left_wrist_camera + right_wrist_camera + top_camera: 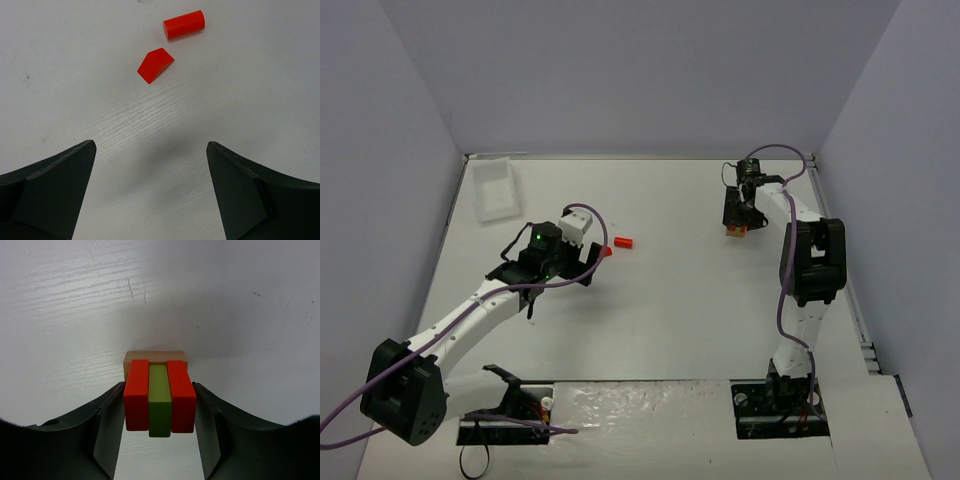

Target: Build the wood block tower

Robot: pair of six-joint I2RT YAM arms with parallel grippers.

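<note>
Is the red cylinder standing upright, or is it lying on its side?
Lying on its side: the red cylinder shows its long curved side along the table, one flat end facing sideways.

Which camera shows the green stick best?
The right wrist camera: the green stick sits close-up, sandwiched between two red blocks. The top camera shows only a tiny coloured speck at the right claw. The left wrist camera misses it.

Two red bars [136, 395] flanking green stick [160, 402] on tan base [155, 356], within right tool [159, 386]; red cylinder [184, 24], red wedge [155, 65] ahead of left tool [150, 143].
</note>
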